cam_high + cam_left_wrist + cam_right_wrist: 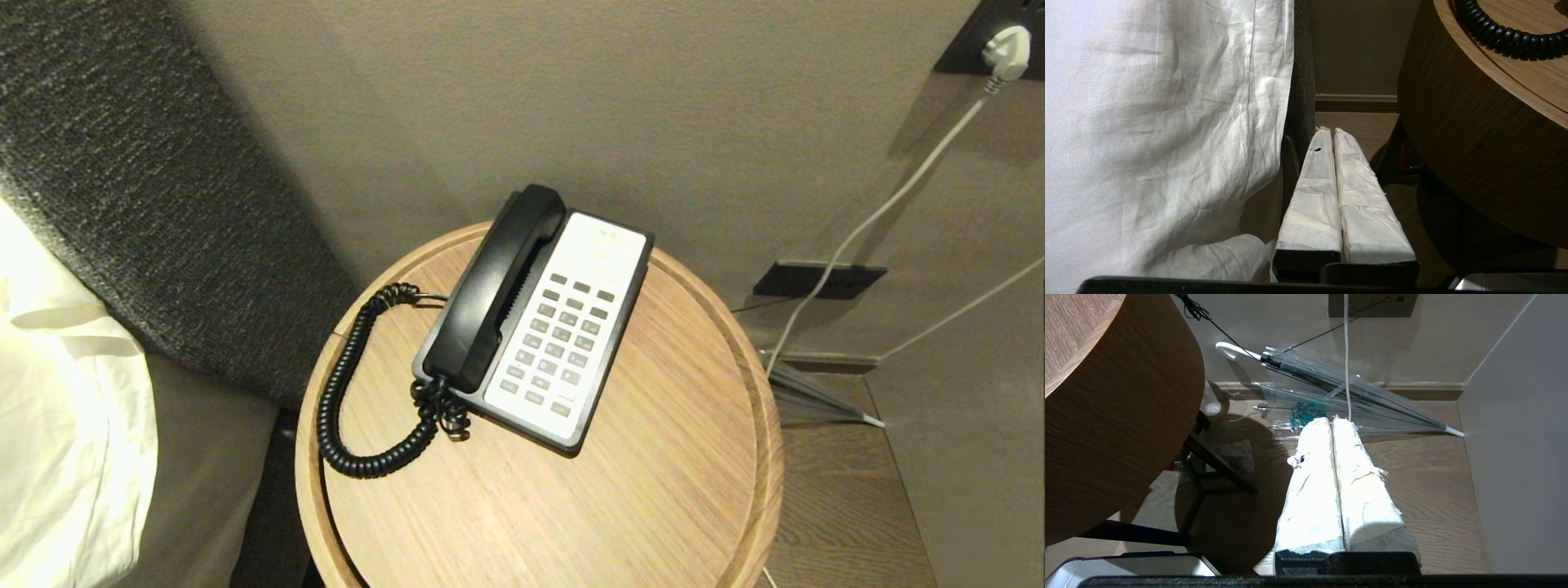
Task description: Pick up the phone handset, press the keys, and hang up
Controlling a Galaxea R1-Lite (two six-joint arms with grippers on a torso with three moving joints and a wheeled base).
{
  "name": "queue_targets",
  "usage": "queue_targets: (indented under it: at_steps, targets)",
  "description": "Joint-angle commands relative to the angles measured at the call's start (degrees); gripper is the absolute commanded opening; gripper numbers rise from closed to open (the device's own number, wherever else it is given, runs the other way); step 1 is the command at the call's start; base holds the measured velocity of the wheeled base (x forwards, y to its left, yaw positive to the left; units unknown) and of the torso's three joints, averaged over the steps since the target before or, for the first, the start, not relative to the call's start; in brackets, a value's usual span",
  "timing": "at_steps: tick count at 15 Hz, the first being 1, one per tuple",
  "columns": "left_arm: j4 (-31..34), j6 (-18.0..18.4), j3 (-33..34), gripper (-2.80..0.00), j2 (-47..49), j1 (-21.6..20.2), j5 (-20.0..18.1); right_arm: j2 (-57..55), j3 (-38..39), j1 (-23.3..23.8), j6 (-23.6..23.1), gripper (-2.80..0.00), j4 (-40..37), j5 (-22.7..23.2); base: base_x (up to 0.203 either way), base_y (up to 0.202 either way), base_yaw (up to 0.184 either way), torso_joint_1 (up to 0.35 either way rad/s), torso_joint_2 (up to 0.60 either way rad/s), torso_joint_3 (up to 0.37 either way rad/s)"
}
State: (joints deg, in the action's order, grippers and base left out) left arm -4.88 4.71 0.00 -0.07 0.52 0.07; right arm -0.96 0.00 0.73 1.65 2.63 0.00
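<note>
Black handset [496,287] rests cradled beside keys [560,341], frame centre, while left gripper [1334,132] and right gripper [1332,420] hang closed and empty below the table [653,490].

Hotel-style bedroom, upholstered headboard [139,188], white bed linen [57,425], round wooden bedside table [669,457] carrying corded desk phone [563,327], wall sockets [816,279], clear umbrella [1339,392] on wood floor

Phone handset [495,286] cradled on phone base [608,343], keys [560,343] alongside, round table [686,457]
</note>
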Motion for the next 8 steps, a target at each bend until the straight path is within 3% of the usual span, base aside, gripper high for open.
queue_targets:
  at_steps: [1, 8]
  targets:
    - [0.0, 0.0, 2.3, -2.80, 0.1, 0.0, 0.0, -0.1, 1.2, 0.0, 0.0, -2.80, 0.0, 0.0, 0.000, 0.000, 0.000, 0.000, 0.00, 0.000]
    - [0.0, 0.0, 2.3, -2.80, 0.1, 0.0, 0.0, -0.1, 1.2, 0.0, 0.0, -2.80, 0.0, 0.0, 0.000, 0.000, 0.000, 0.000, 0.00, 0.000]
